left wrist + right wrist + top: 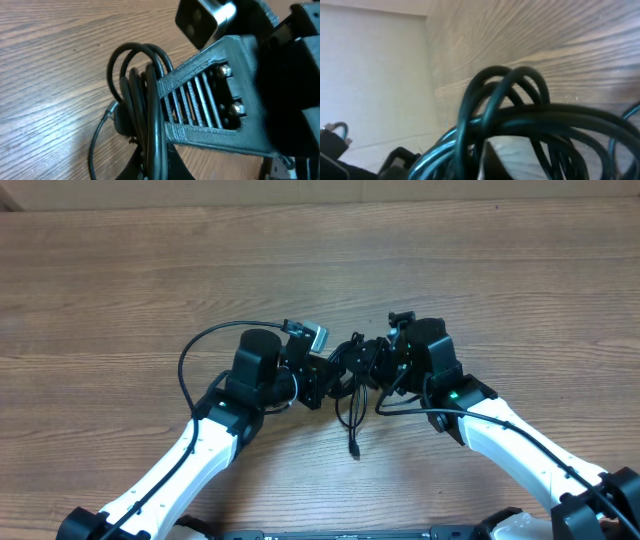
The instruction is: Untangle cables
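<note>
Near the middle of the brown wood-grain table [120,280], the two white-and-black arms meet nose to nose over the thin black flexible cables [352,380]. The bundle is a small knot of loops held between the two hands, above the tabletop. One loose strand drops from it toward the near edge and ends in a small plug tip [354,452] hanging above the wood.

The left gripper [322,377] has its jaws drawn tight together. In the left wrist view the cables [142,85] arch up in several loops and run down into the bottom of the frame, where its fingers pinch them. The ribbed black plastic finger [200,100] of the opposite hand presses against the loops from the right.

The right gripper [378,360] is also closed narrow. In its wrist view the cables [520,115] fill the frame, blurred and very close. It seems to clamp a strand of the bundle, though the contact itself is hard to make out.
</note>
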### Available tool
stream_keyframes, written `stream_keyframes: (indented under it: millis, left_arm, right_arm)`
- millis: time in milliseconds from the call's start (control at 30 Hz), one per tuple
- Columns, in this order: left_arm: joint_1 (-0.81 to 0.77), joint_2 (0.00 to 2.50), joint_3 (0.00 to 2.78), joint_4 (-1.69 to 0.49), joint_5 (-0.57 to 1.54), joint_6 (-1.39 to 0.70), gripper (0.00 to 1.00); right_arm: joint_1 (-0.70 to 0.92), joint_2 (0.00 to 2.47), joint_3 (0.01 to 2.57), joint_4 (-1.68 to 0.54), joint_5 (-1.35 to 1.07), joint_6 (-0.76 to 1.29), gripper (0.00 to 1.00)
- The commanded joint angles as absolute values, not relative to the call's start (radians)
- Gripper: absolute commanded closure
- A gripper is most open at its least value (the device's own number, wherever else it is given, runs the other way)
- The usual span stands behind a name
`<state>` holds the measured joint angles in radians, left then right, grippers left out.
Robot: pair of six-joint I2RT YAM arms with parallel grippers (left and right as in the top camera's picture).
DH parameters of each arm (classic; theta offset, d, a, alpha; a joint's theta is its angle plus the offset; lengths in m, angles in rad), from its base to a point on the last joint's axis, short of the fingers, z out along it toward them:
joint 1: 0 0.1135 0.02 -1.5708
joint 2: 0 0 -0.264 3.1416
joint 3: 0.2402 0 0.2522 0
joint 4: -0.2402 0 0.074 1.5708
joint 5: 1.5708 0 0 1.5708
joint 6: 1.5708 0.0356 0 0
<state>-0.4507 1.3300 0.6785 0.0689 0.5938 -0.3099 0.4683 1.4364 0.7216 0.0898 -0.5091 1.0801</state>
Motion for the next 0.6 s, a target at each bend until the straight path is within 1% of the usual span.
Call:
stream_keyframes:
  millis: [0, 167, 267, 300, 367, 433, 467, 567]
  left_arm:
    - [-0.483, 1.314, 0.703, 0.118, 0.867, -0.284, 0.96]
    - [-0.446, 1.314, 0.703, 0.125, 0.862, -0.284, 0.95]
    - [-0.400, 1.314, 0.703, 0.128, 0.865, -0.305, 0.78]
    - [-0.388, 1.314, 0.703, 0.132, 0.865, -0.320, 0.77]
    - [-0.355, 1.314, 0.703, 0.149, 0.865, -0.363, 0.80]
    - [-0.347, 1.314, 0.703, 0.158, 0.857, -0.368, 0.91]
    - [-0.347, 1.314, 0.703, 0.157, 0.846, -0.368, 0.95]
    - [-0.347, 1.314, 0.703, 0.130, 0.764, -0.392, 0.96]
  right_arm:
    - [0.500, 1.470, 0.731, 0.069, -0.500, 1.063, 0.96]
    - [0.492, 1.470, 0.731, 0.065, -0.555, 0.981, 0.96]
    - [0.482, 1.470, 0.731, 0.054, -0.561, 0.978, 0.96]
    - [0.481, 1.470, 0.731, 0.053, -0.562, 0.977, 0.96]
    - [0.481, 1.470, 0.731, 0.050, -0.563, 0.967, 0.96]
    - [0.481, 1.470, 0.731, 0.044, -0.563, 0.967, 0.96]
    - [0.481, 1.470, 0.731, 0.043, -0.563, 0.967, 0.96]
    - [0.481, 1.470, 0.731, 0.036, -0.563, 0.967, 0.96]
